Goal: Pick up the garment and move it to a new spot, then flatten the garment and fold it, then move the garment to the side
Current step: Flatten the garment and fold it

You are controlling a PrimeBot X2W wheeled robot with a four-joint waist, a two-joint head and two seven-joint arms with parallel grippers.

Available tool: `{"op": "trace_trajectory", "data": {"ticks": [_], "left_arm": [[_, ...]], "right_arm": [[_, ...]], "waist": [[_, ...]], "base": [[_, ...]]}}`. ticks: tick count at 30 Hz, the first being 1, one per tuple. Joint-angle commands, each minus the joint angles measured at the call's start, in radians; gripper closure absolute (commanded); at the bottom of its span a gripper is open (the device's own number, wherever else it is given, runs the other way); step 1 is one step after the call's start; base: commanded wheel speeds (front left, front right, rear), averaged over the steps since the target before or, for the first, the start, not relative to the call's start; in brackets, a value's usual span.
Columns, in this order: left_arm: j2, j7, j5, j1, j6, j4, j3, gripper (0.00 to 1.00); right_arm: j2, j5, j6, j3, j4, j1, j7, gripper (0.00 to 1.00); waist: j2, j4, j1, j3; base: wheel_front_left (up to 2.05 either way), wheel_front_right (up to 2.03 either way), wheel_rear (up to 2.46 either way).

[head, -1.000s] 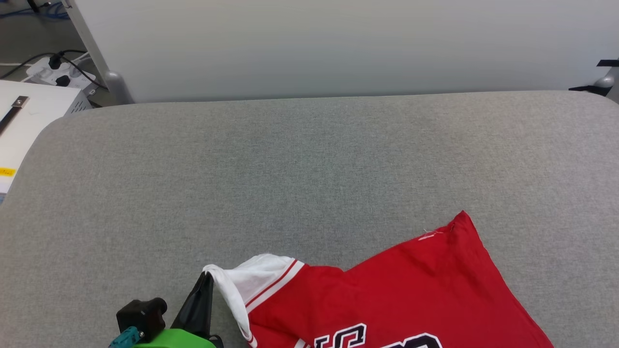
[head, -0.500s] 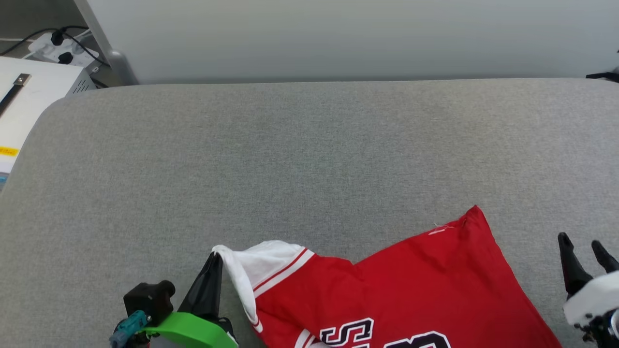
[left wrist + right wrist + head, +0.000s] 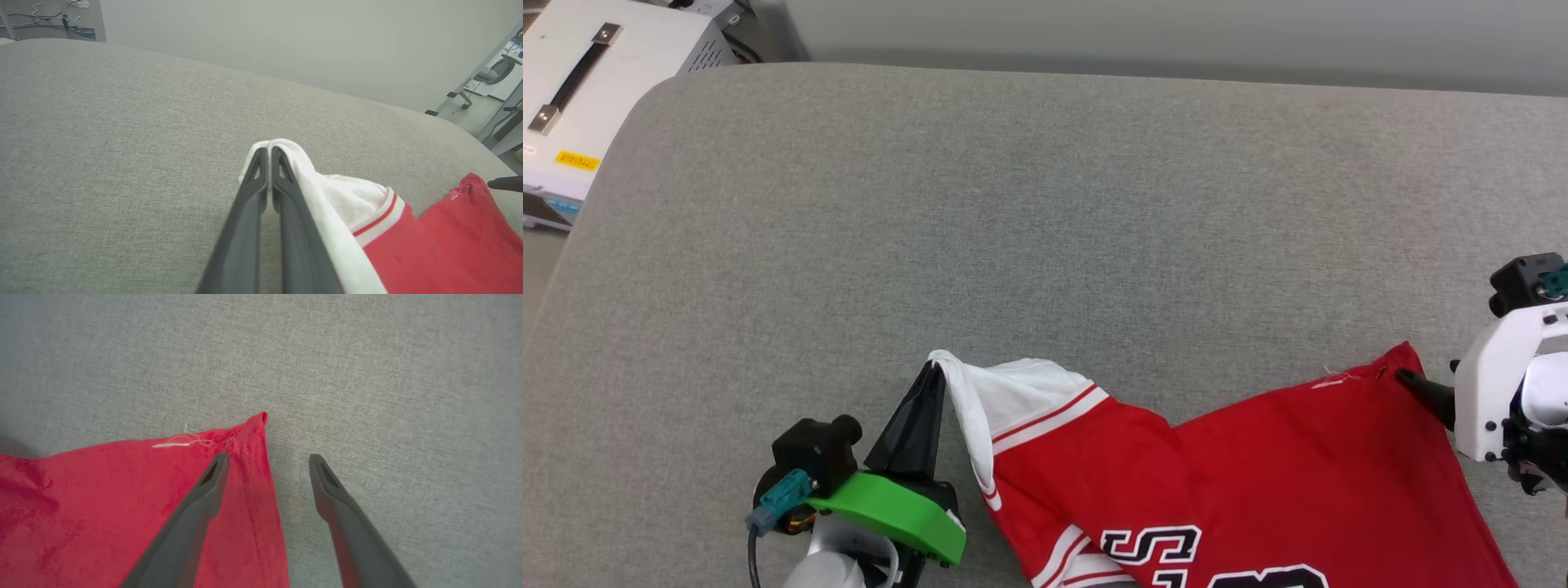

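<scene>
The red soft-fabric T-shirt with white sleeves (image 3: 1258,457) lies on the near side of the grey fabric bench (image 3: 1045,204). My left gripper (image 3: 269,149) is clenched on its white sleeve. My right gripper (image 3: 268,457), fingers spread, straddles the red hem corner (image 3: 261,418), which lies just ahead of the tips.

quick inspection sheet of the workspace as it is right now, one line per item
surface: grey fabric table, smooth
job's things: garment lying partly spread, its white sleeve bunched at one end
clutter: nothing seen
grippers: left gripper shut on the garment's white sleeve; right gripper open, astride the red corner's edge
cables: cables on the floor past the table
surroundings: white box with a dark handle beside the table's far left corner; pale wall behind
</scene>
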Motion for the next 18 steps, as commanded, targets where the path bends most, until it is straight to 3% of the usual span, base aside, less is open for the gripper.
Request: {"op": "trace_trajectory", "data": {"ticks": [1, 10, 11, 13, 18], "left_arm": [[-0.006, -0.010, 0.007, -0.026, -0.004, 0.006, -0.005, 1.00], [-0.018, -0.034, 0.000, -0.061, -0.013, 0.043, -0.023, 1.00], [-0.018, -0.035, -0.001, -0.062, -0.013, 0.047, -0.022, 1.00], [-0.018, -0.038, -0.003, -0.063, -0.013, 0.053, -0.021, 1.00], [-0.013, -0.042, -0.007, -0.062, -0.011, 0.067, -0.016, 1.00]], "right_arm": [[-0.007, 0.005, -0.001, 0.022, 0.023, -0.019, 0.019, 0.00], [-0.005, 0.059, -0.001, 0.139, 0.229, 0.007, 0.122, 0.00], [-0.004, 0.060, -0.001, 0.150, 0.245, 0.011, 0.141, 0.46], [0.002, 0.068, -0.001, 0.161, 0.261, 0.010, 0.160, 1.00], [0.006, 0.077, -0.001, 0.167, 0.259, -0.029, 0.126, 1.00]], "waist": [[0.0000, 0.034, 0.0000, 0.036], [0.0000, 0.057, 0.0000, 0.063], [0.0000, 0.057, 0.0000, 0.064], [0.0000, 0.054, 0.0000, 0.063], [0.0000, 0.038, 0.0000, 0.046]], "base": [[0.00, 0.00, 0.00], [0.00, 0.00, 0.00], [0.00, 0.00, 0.00], [0.00, 0.00, 0.00], [0.00, 0.00, 0.00]]}}
